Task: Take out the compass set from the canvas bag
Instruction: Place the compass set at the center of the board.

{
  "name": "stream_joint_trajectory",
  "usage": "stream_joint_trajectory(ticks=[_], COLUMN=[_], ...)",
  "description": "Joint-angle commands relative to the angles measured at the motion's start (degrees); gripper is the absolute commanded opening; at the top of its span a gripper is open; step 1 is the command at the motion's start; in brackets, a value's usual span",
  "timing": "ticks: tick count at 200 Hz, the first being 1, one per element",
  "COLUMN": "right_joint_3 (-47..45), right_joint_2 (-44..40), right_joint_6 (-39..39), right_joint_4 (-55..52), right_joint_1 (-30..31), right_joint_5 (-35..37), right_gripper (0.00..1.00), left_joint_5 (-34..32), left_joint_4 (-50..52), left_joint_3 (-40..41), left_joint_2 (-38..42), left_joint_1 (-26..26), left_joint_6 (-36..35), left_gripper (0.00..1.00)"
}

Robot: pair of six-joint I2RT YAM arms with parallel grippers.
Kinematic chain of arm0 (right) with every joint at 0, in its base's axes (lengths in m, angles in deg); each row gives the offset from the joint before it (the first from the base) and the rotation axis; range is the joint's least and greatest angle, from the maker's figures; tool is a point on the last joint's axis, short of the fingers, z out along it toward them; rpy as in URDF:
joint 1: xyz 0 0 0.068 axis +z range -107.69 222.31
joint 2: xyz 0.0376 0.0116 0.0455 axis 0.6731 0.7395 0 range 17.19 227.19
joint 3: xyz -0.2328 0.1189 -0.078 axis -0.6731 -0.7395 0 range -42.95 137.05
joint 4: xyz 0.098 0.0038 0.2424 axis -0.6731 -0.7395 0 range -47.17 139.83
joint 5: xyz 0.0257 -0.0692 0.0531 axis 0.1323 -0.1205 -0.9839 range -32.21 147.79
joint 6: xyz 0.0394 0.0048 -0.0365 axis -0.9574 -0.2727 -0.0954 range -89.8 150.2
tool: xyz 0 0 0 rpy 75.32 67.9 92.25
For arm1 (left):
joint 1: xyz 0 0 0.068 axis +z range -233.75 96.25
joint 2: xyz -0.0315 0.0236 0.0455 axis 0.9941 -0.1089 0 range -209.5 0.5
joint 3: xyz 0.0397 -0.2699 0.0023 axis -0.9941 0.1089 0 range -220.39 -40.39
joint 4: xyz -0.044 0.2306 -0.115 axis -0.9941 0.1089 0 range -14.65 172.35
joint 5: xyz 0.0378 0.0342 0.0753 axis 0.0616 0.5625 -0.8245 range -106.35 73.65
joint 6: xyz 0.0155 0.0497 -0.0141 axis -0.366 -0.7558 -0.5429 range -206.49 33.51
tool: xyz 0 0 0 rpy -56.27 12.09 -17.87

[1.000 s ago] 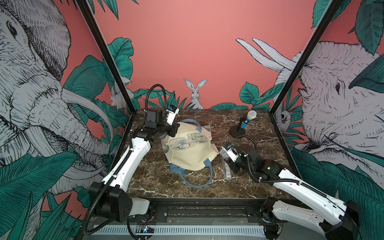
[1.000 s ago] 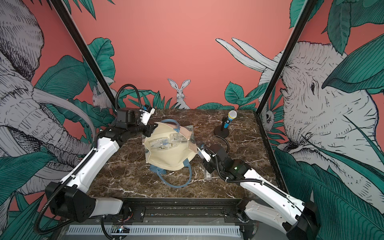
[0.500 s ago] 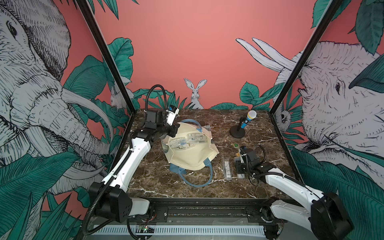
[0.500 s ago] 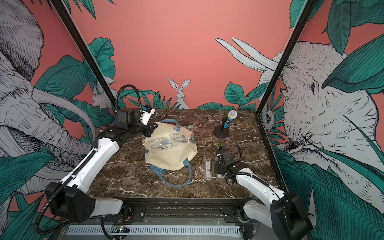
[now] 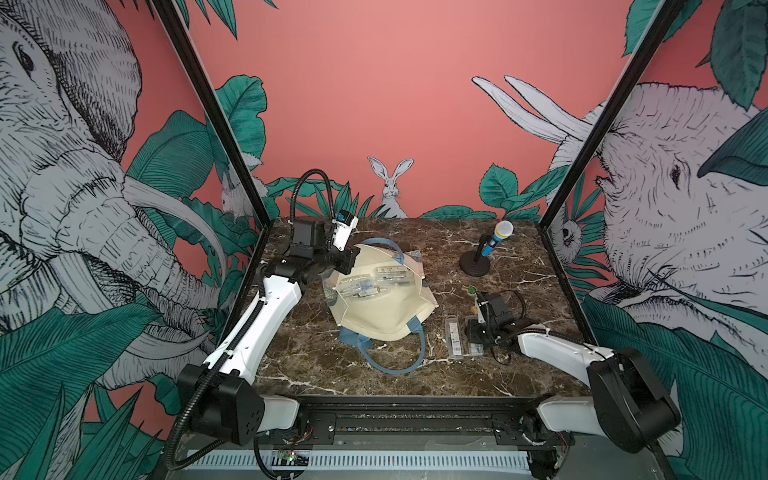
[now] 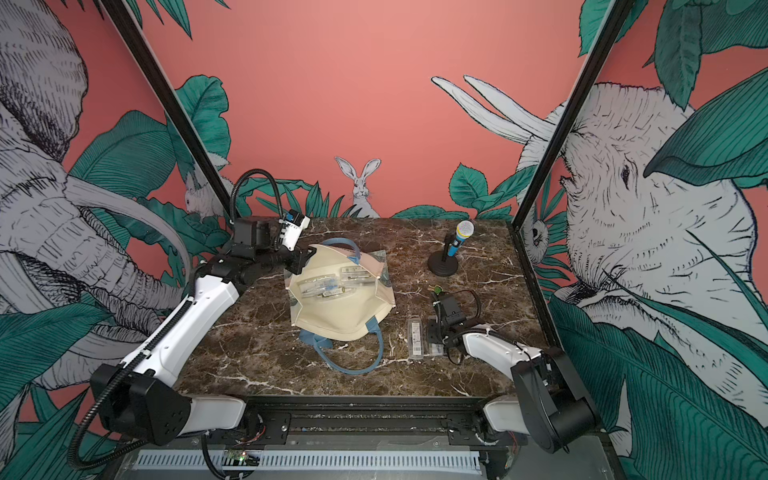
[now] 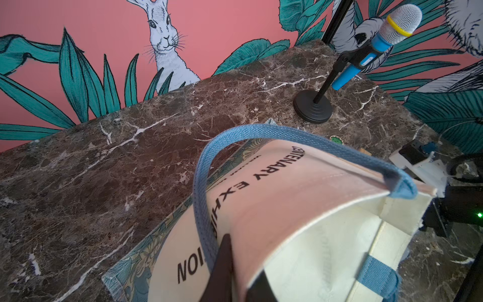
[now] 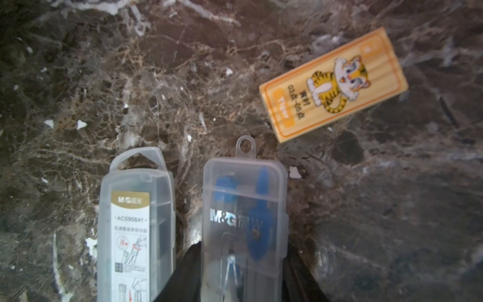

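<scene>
Compass set [image 8: 245, 209], in its clear case, now lies flat on the marble table [image 8: 183, 78], lower centre of the right wrist view. A second ago the right gripper [image 8: 243, 261] was beside the canvas bag [image 5: 386, 307]; it has since come down to the table. Its jaws clasp the case's long sides, so only letting go seems left. A labelled case [image 8: 136, 222] lies just beside, a tiger card [image 8: 333, 83] near. The left gripper [image 7: 240, 272] stays pinched on the bag's rim, mid-frame, with more cases [image 5: 365, 286] in its mouth. The microphone [image 5: 496, 239] stands well apart, and nothing blocks withdrawal.

Your left claw [image 5: 348, 261] is pinching the rim of the canvas bag [image 5: 386, 309]; your right claw [image 5: 473, 341] is sitting over a clear case [image 5: 477, 352].
</scene>
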Motion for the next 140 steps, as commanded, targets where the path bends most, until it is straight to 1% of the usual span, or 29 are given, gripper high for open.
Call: stream_joint_trajectory(ticks=[1,69,100,116,140], right_joint_3=[0.05,-0.02,0.39,1.71,5.14], right_joint_2=[0.74,-0.41,-1.33,-2.91,-7.69], right_joint_6=[0.46,0.63,0.88,1.39,3.54], right_joint_4=[1.32,-0.32,-1.32,-3.53,-8.72], right_joint_1=[-0.36,-0.48,-0.44,-0.46,-0.51], right_joint_5=[0.71,1.71,2.16,2.03,1.52], right_gripper=[0.46,0.57,0.58,0.59,0.6], left_joint_5=[2.54,2.71,2.71,2.8,2.62], left_joint_4=[-3.96,-3.96,-3.96,-3.96,-3.61], left_joint_3=[-0.35,-0.29,-0.27,-0.39,-0.57], left_joint_2=[3.1,3.27,3.27,3.28,3.53], left_joint_1=[-0.25,-0.23,-0.22,-0.28,-0.23], left_joint_6=[0.75,0.83,0.75,0.75,0.57], left_gripper=[0.0,0.0,0.0,0.0,0.0])
